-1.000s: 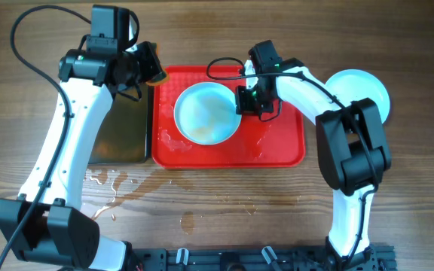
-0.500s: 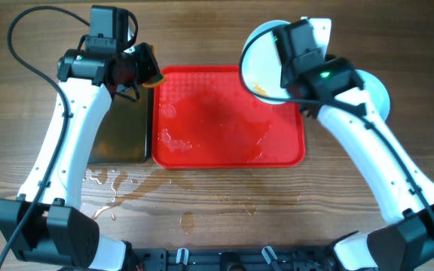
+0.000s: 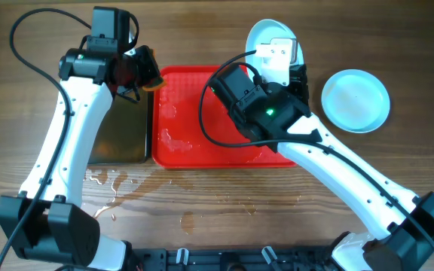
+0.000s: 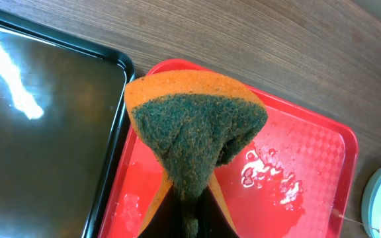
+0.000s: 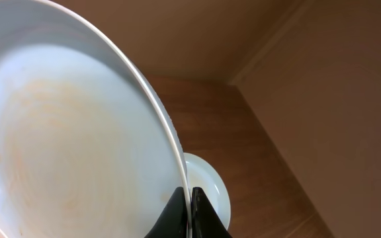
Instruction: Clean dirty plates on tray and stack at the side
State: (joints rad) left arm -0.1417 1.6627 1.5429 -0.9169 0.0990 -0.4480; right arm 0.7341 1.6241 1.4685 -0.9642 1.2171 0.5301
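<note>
Your right pincer (image 5: 189, 201) is pressed together on the bare rim of one plate (image 5: 65, 132). It holds the plate high and steeply tilted above the far edge of the red tray (image 3: 179, 154). That thin edge grip is your main risk. The plate looks wet, so it may swivel or slide out of the pinch and drop onto the tray or the desk (image 3: 224, 203).

A faint brown-orange smear shows on the plate's face, so it is not ready to stack. If you set it on the other plate (image 3: 356, 100), which lies on the desk to the right of the tray, you soil that one too.

Your left pincer (image 3: 143, 73) is clamped on a folded orange-and-green sponge (image 4: 194, 125) over the tray's far left corner, well apart from the raised plate. The right arm's own body lies across the middle of the tray, between the sponge and the plate. Its black cable (image 3: 202, 113) loops out over the red surface. Reach across carelessly and the arms may knock together, or the cable may snag.

The black tray (image 3: 119, 128) of brownish water sits just beside the red tray on the left. Water is pooled on the red tray and puddled (image 3: 108, 184) on the desk in front. Only two plates are visible.
</note>
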